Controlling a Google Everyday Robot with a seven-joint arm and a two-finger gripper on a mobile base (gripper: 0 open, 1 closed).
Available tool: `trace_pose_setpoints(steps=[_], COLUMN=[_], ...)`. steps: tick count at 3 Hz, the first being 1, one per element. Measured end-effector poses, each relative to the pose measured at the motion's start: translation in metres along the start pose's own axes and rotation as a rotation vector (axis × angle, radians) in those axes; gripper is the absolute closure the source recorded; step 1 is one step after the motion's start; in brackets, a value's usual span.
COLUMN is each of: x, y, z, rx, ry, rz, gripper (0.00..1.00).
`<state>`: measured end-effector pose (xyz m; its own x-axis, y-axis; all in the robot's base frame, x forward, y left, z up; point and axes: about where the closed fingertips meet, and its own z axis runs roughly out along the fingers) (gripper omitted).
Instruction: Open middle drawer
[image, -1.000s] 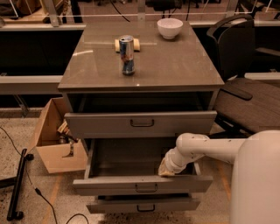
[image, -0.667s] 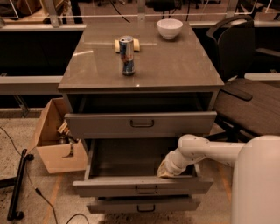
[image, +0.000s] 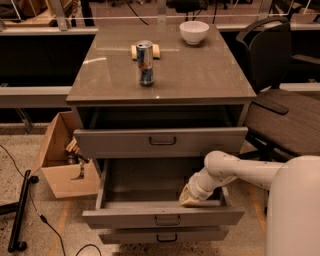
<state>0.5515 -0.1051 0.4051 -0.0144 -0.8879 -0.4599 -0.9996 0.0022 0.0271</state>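
Observation:
The middle drawer (image: 162, 218) of the grey-brown cabinet is pulled well out, its inside showing and its dark bar handle (image: 167, 220) on the flat front. The top drawer (image: 161, 141) above it is also pulled out a little. The bottom drawer (image: 162, 236) peeks out below. My gripper (image: 191, 198) on the white arm reaches down from the right into the open middle drawer, just behind its front panel near the right side.
A drink can (image: 145, 63), a white bowl (image: 194, 32) and a small tan object (image: 145, 51) stand on the cabinet top. A cardboard box (image: 62, 156) sits on the floor at left, with cables and a black stand. A black office chair (image: 280, 95) is at right.
The arm's elbow has shifted slightly to the right; the gripper stays inside the open middle drawer, which has moved slightly further out.

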Motion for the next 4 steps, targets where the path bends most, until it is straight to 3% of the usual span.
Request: trace_pose_setpoints(steps=[3, 4], x=[-0.046, -0.059], y=[0.112, 0.134], z=[-0.041, -0.051], rx=[-0.437, -0.511], ry=[-0.231, -0.274], rz=[0.070, 0.084], gripper=[1.00, 1.00])
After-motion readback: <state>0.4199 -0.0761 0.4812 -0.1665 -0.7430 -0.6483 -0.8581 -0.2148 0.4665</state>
